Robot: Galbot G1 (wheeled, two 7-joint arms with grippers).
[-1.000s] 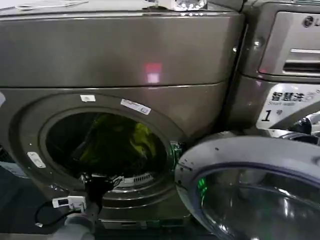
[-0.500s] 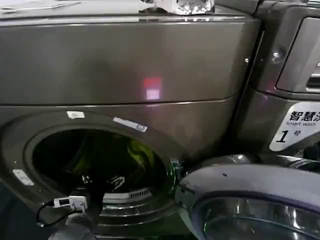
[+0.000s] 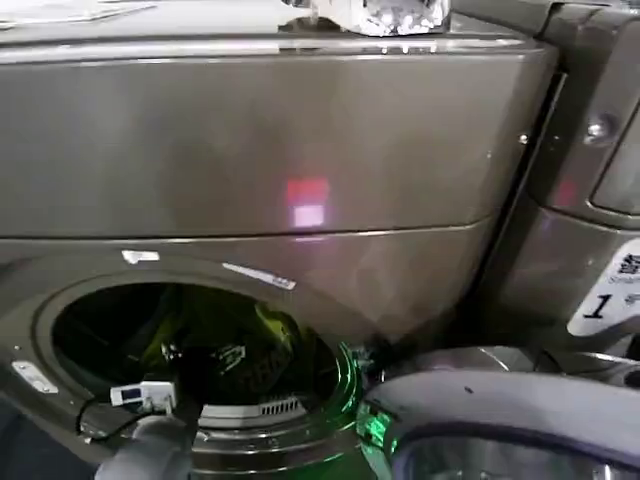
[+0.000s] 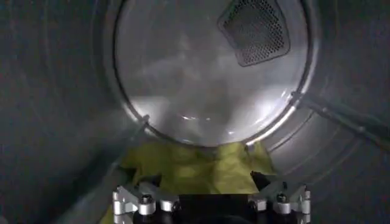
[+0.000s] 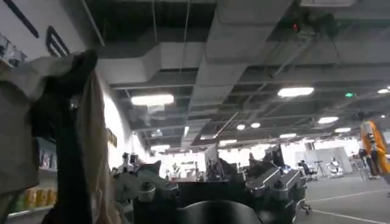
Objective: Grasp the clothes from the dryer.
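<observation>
The dryer (image 3: pixel 300 150) is a bronze-grey front-loader, and its round port (image 3: pixel 195 350) sits low on the left in the head view. Inside lie the clothes (image 4: pixel 194 168), a folded yellow-green bundle on the drum floor; a patch of this fabric (image 3: pixel 272 322) also shows through the port. My left arm reaches through the port. Just inside the port, my left gripper (image 4: pixel 207 181) is open, with its fingertips (image 4: pixel 261 179) spread just over the near edge of the fabric. My right gripper (image 5: pixel 210 173) is open and holds nothing, pointing up toward a room ceiling away from the dryer.
The dryer's round glass door (image 3: pixel 500 420) hangs open at the lower right, close beside the port. A second machine with a white "1" label (image 3: pixel 605 300) stands to the right. A perforated vent (image 4: pixel 255 30) sits on the drum's back wall.
The head view has shifted, so the dryer front sits lower. My left gripper has gone from the port's lip deeper into the drum toward the clothes.
</observation>
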